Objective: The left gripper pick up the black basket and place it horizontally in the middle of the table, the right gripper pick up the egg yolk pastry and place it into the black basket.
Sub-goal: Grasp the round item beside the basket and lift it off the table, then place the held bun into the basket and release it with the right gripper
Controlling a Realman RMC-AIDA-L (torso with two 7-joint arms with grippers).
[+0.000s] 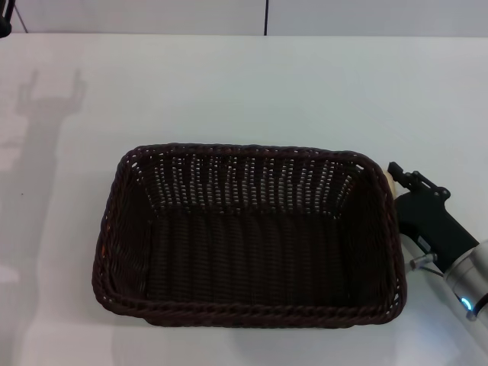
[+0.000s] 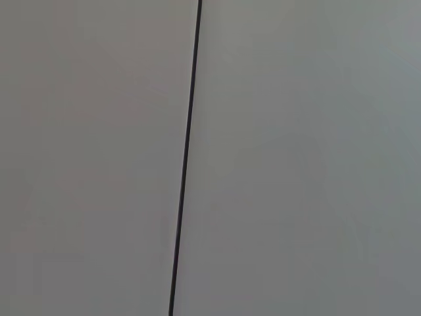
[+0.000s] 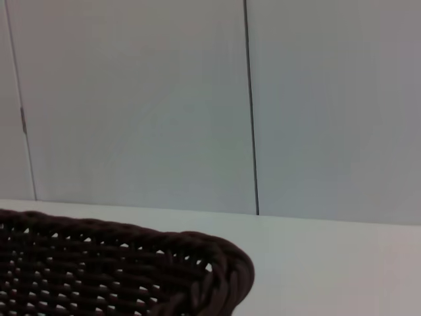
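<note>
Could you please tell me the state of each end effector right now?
Left end effector: not in view.
Right end effector: beside black basket, cannot tell.

Readable text: none in any view.
Basket (image 1: pixel 248 236): plain dark weave, no label or tag, centre of the head view.
Table (image 1: pixel 229 84): bare white top, no print or marks.
Gripper (image 1: pixel 415 200): black body at right edge of the head view, no lettering legible; a lit spot glows on the silver arm at lower right, not a sign or number.
Wall (image 3: pixel 131 99): plain panels with dark seams, no signs; the same in the left wrist view.
</note>
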